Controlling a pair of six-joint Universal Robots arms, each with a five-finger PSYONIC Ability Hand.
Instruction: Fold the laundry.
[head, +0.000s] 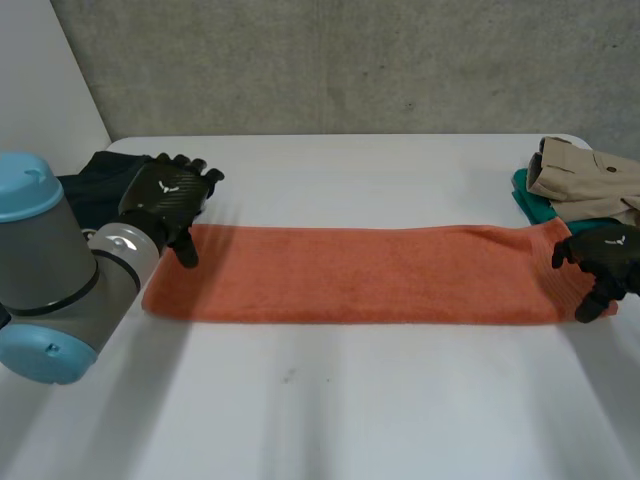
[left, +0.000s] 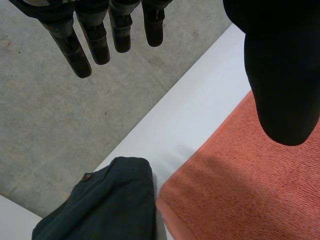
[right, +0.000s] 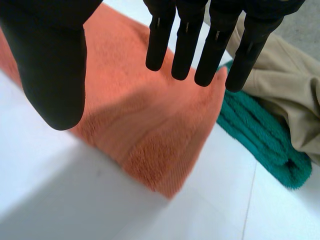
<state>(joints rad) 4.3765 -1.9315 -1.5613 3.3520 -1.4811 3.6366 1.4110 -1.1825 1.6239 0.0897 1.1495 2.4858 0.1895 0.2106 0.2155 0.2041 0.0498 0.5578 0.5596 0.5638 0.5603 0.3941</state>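
Concrete wall (head: 350, 60) behind a white table (head: 320, 400): orange towel (head: 370, 275) laid out long, one hand over each short end.

Left hand (head: 168, 195) is spread, fingers straight, and right hand has its fingers partly curled; both have the thumb apart, pinching nothing. Recommended: pinch each end at its edge, lift evenly, and bring one end onto the other with edges aligned. The towel is thick looped terry, a flat strip with soft rounded edges, and probably limp but grippy. Keep clear of the dark woven garment (head: 90, 190) just beside the left end, and of the teal towel (head: 535, 200) under the beige garment (head: 590, 175) at the right.
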